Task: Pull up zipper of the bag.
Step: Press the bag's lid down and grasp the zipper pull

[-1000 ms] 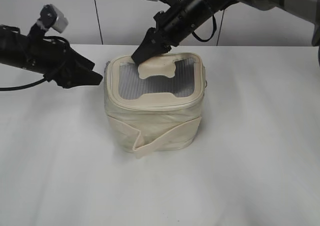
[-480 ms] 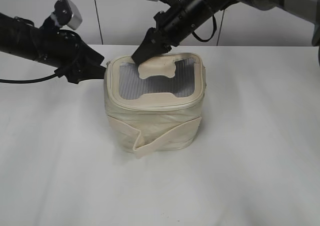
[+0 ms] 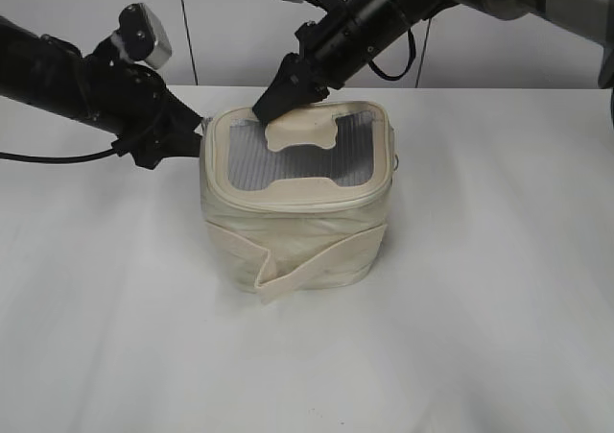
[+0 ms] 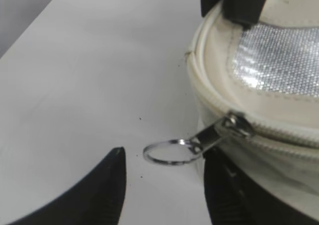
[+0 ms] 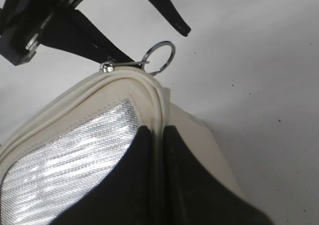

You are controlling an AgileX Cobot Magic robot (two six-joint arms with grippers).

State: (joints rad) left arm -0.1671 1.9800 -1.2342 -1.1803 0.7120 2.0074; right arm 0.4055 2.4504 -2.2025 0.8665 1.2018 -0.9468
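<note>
The cream bag stands upright on the white table, its top panel with the grey window facing up. My right gripper is shut on the bag's rim at the back left corner; the right wrist view shows its jaws pinching the rim edge. My left gripper is open at the bag's left rear corner. In the left wrist view its fingers sit either side of the silver ring pull, not touching it. The pull hangs from the slider on the zipper track. The ring also shows in the right wrist view.
The white table runs wide around the bag. A loose end of the strap band sticks out at the bag's front. A grey wall stands behind the table.
My left arm has moved right and forward, up to the bag's left rear corner, with its open jaws around the ring pull. The right gripper and the bag have not moved.
</note>
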